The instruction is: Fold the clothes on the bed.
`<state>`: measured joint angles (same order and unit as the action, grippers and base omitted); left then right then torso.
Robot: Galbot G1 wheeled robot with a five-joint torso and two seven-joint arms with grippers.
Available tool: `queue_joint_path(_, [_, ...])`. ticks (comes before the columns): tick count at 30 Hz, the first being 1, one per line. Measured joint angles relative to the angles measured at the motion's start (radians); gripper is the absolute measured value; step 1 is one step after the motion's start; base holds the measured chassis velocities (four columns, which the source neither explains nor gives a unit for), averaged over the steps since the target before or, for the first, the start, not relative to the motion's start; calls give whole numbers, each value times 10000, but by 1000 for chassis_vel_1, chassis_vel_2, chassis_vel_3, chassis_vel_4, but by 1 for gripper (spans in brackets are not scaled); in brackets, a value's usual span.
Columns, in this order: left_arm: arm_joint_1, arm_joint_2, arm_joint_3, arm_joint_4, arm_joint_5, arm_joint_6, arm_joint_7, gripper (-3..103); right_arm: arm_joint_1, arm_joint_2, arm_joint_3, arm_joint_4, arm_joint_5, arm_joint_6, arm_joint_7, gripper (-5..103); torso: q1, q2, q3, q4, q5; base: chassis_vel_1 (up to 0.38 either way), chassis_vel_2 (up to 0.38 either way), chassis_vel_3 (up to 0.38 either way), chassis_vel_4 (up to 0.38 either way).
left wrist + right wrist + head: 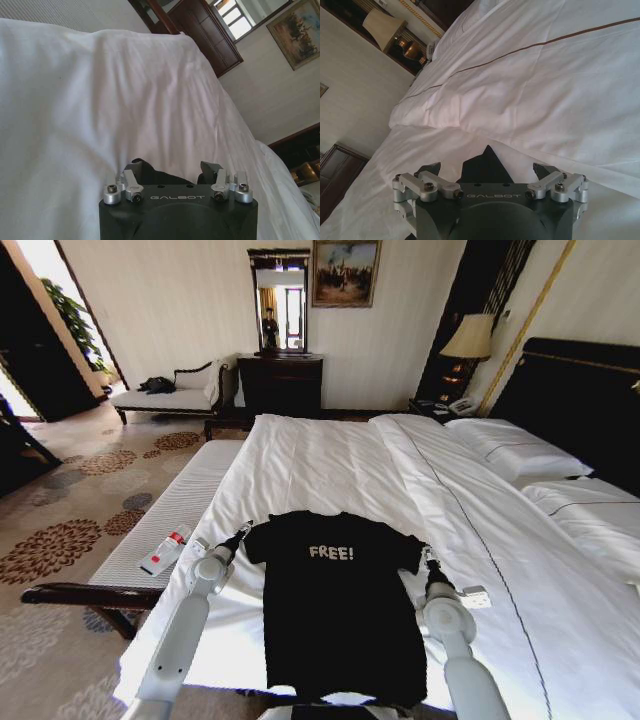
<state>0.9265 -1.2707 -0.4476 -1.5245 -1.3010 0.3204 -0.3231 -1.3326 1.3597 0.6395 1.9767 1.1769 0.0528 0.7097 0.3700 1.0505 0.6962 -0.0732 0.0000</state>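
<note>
The clothes, one black T-shirt (335,610) with white "FREE!" lettering, lie flat and face up on the near end of the bed (330,460). My left gripper (240,532) is at the shirt's left sleeve. In the left wrist view the gripper (167,167) is open, with a bit of black sleeve (155,176) between its fingers. My right gripper (429,558) is at the right sleeve. The right wrist view shows this gripper (487,167) open too, with the sleeve's pointed corner (487,162) between its spread fingers.
A white-cushioned bench (175,505) runs along the bed's left side with a small white and red object (165,550) on it. Pillows (510,450) and the dark headboard (590,400) are at the right. A dresser (280,380) and chaise (165,395) stand by the far wall.
</note>
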Motion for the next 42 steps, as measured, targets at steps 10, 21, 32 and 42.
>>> queue_joint_path(10, [-29,-84,-57,229,197,-91,78,32,-18,-53,51,-104,3,-16,35,100,0,0,0,0,0,0,0,0,0])
queue_joint_path(21, [180,33,-179,168,334,-142,168,0,88,69,-195,-300,-207,-18,91,100,0,0,0,1,0,0,0,0,0])
queue_joint_path(32, [283,-115,-284,45,458,-147,172,-3,9,37,-112,-323,-226,-22,106,100,0,0,0,-1,1,0,0,0,0])
queue_joint_path(42, [333,-196,-388,321,613,-170,169,33,-26,50,-119,-420,-243,-21,107,100,0,-2,0,1,0,0,0,0,0])
